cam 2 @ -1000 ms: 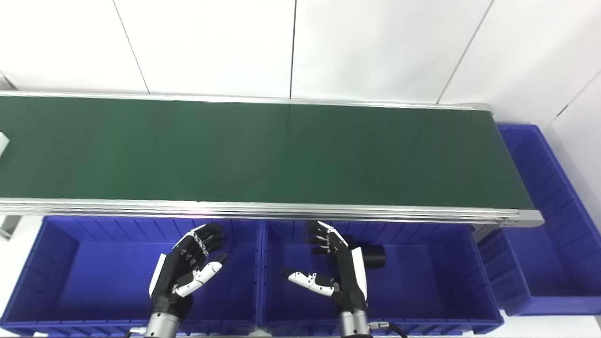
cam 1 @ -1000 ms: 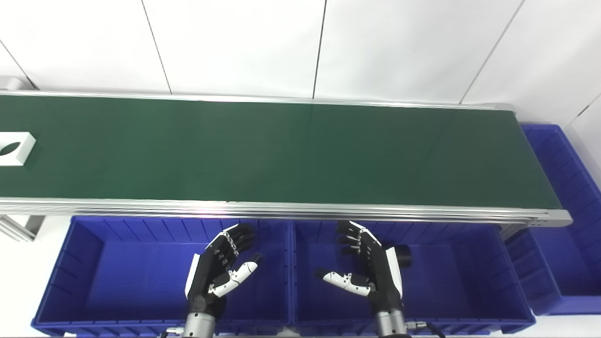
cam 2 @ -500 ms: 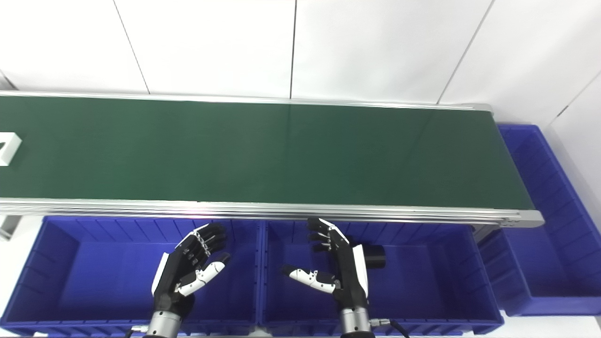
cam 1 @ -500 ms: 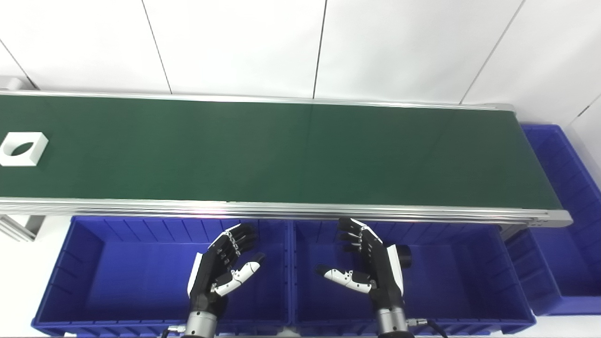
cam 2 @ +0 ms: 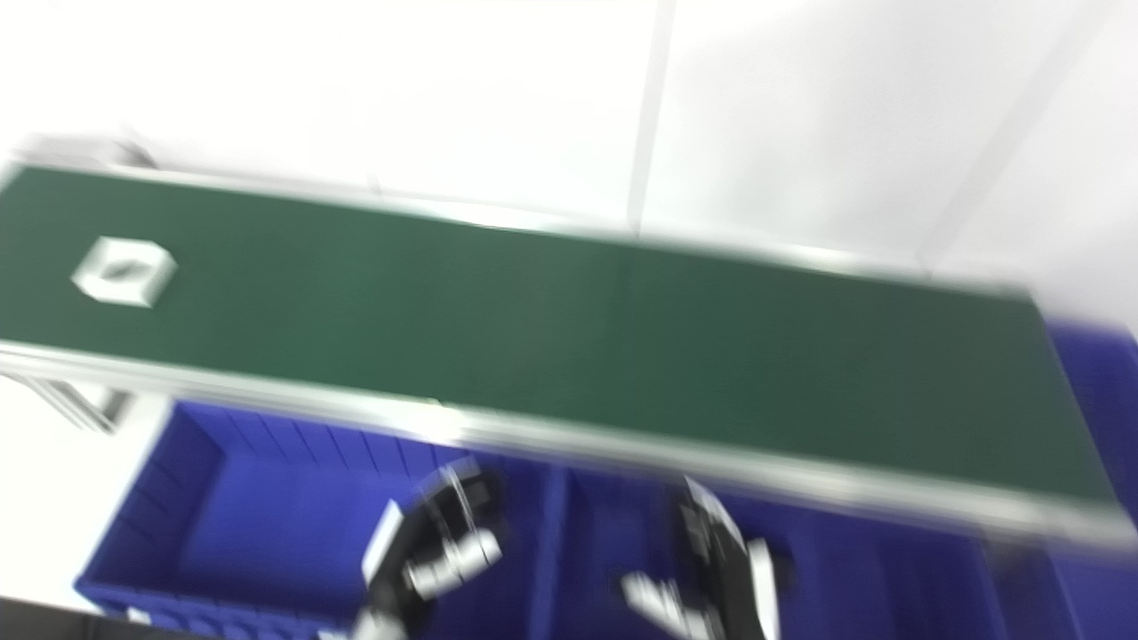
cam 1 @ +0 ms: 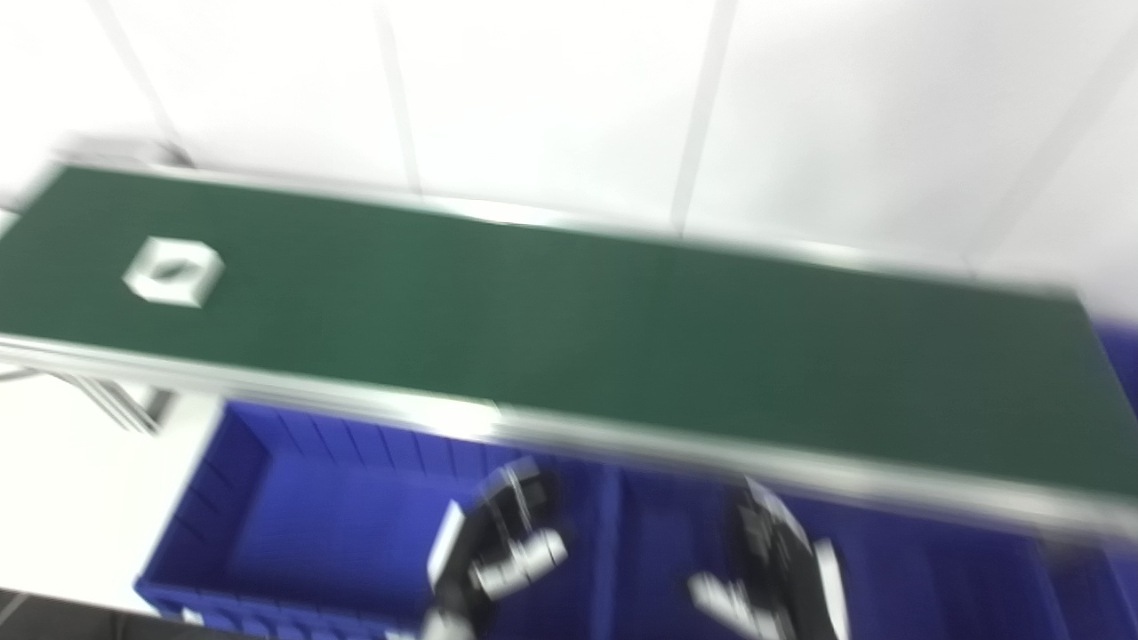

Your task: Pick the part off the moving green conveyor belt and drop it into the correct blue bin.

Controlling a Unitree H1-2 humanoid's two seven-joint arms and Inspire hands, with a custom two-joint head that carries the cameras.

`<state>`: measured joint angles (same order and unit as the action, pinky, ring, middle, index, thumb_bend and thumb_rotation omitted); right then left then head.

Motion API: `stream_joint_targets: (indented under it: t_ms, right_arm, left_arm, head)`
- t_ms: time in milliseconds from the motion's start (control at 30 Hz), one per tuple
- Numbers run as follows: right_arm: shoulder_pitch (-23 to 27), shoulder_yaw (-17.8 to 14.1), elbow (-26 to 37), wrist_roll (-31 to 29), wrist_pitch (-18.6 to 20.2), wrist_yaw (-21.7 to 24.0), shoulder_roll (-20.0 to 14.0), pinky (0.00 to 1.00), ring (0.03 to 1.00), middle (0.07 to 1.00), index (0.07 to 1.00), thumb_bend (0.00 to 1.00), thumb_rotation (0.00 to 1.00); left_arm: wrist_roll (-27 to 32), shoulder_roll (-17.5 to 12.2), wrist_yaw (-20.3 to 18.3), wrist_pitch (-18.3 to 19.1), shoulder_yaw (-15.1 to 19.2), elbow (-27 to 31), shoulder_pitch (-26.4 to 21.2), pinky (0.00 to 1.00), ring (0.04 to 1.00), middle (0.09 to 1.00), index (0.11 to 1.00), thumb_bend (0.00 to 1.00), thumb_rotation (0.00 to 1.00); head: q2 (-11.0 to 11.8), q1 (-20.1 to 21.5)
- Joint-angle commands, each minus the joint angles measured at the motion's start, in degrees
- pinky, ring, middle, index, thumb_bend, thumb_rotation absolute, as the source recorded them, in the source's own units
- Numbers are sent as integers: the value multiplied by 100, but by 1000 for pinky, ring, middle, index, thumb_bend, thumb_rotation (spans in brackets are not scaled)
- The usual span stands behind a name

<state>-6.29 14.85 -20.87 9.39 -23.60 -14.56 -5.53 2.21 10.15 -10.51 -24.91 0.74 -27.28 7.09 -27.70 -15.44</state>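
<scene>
- The fingers of the black-and-white left robot hand (cam 1: pixel 498 542) are smeared by motion blur; whether they are spread or curled cannot be told, and nothing can be made out between them.
- The fingers of the black-and-white right robot hand (cam 1: pixel 773 578) are blurred in the same way, so their state cannot be told either; a pale thumb-like part is seen jutting toward the left.
- The left hand is seen above the left-hand blue plastic bin (cam 1: pixel 267 524), near that bin's right wall.
- The right hand is seen above the neighbouring blue plastic bin (cam 1: pixel 933 578), just to the right of the divider between the two bins.
- Both bins are set below the near silver rail (cam 1: pixel 356 396) of the long green conveyor belt (cam 1: pixel 578 338), which runs tilted across both views.
- The white square block-shaped part with a dark oval opening (cam 1: pixel 173 271) is lying on the belt near its left end, well apart from both hands.
- A sliver of another blue bin (cam 2: pixel 1093 373) is visible past the belt's right end.
- A white panelled wall (cam 1: pixel 551 98) is seen behind the belt.
</scene>
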Motion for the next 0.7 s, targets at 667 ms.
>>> stream_joint_targets:
  t_ms: [667]
  right_arm:
    - [330,-79,-580,-554,-332,368,-109,658,768,811,830,505,0]
  left_arm:
    - [-179,283,619,-201,-474,-507,-430,671,675,693,658,726,0]
  head:
    - [856,-1460]
